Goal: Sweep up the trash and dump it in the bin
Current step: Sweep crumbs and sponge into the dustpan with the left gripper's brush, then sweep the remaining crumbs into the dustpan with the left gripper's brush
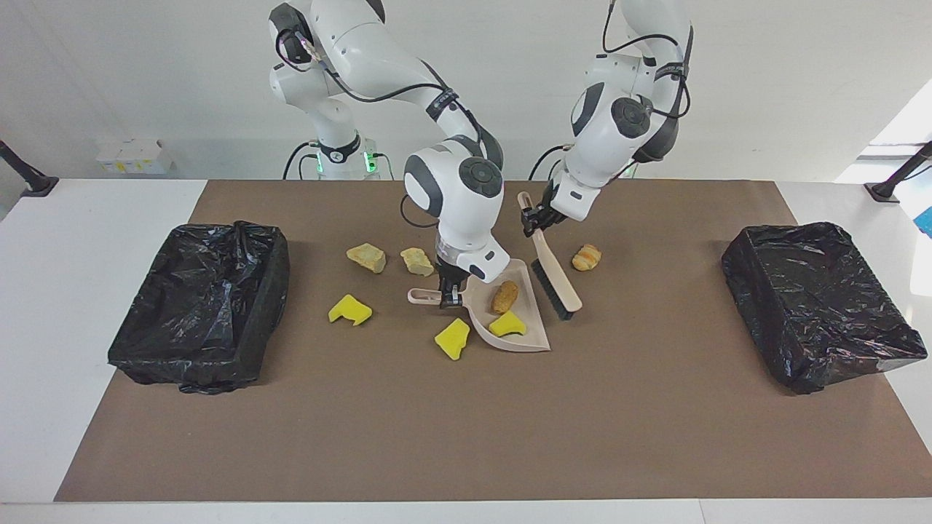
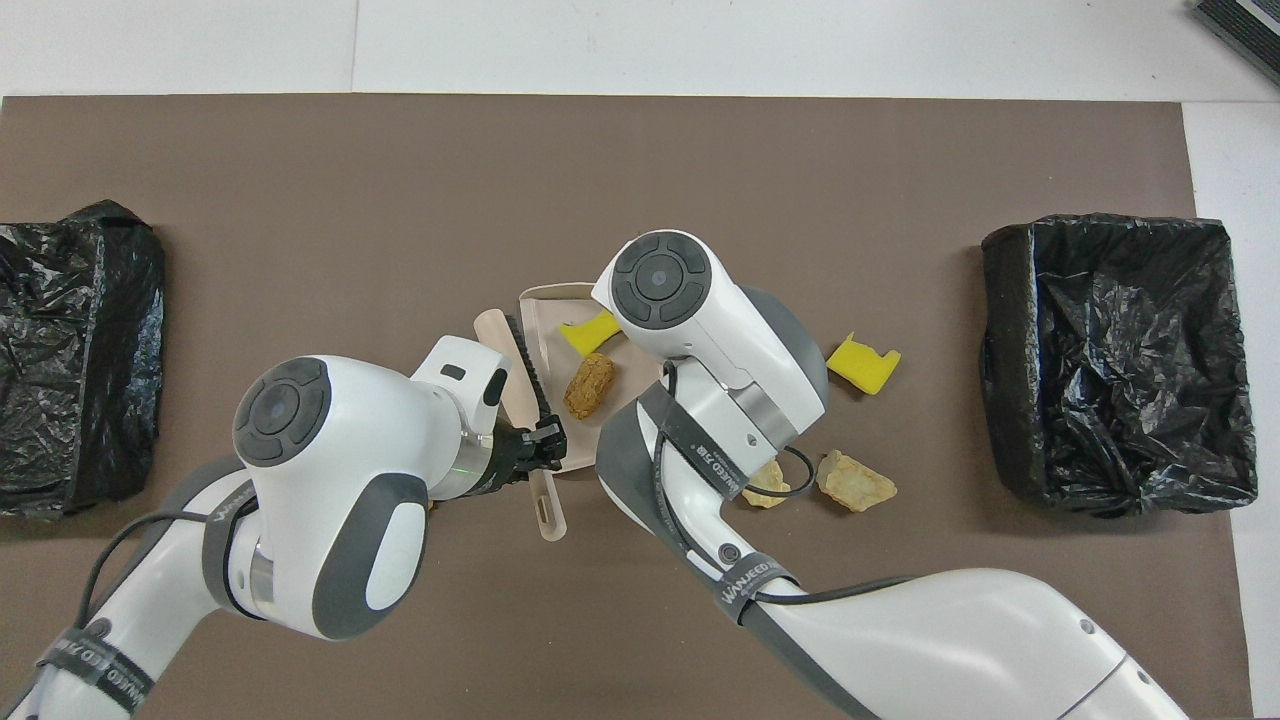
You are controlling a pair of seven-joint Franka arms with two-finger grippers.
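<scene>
My right gripper (image 1: 450,295) is shut on the handle of the beige dustpan (image 1: 528,338), which rests on the mat. A brown bread-like piece (image 1: 504,296) and a yellow sponge chunk (image 1: 507,324) lie in the pan; they also show from overhead as the brown piece (image 2: 589,384) and the yellow chunk (image 2: 588,331). My left gripper (image 1: 534,218) is shut on the beige brush (image 1: 564,284), held tilted with its bristles at the pan's open edge. Another yellow chunk (image 1: 453,338) lies beside the pan. A third yellow chunk (image 1: 349,310), two beige lumps (image 1: 366,257) (image 1: 416,261) and a brown piece (image 1: 587,257) lie loose.
Two bins lined with black bags stand on the brown mat, one bin (image 1: 200,302) at the right arm's end and the other bin (image 1: 819,302) at the left arm's end.
</scene>
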